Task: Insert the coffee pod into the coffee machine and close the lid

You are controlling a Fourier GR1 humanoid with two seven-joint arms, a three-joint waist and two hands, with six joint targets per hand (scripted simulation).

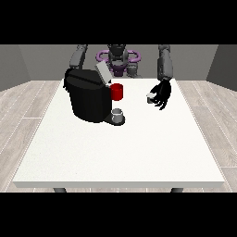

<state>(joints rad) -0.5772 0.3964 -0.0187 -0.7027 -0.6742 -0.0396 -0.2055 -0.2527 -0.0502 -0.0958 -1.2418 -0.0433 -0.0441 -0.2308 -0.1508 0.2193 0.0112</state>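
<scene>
A black coffee machine (87, 98) stands on the white table (120, 148) at the view's left, its grey lid (102, 72) tilted up and open. A small grey cup (118, 114) sits on the machine's base at its front. The hand at the view's right (162, 95) hangs over the table to the right of the machine, fingers curled round a small grey coffee pod (151, 98). Of the arm at the view's left I see only the upper part behind the machine; its hand is hidden.
A red pod holder is fixed high on the machine's right side, towards the pod hand. The table's front half is bare white surface. The table's front edge lies well away from the hands.
</scene>
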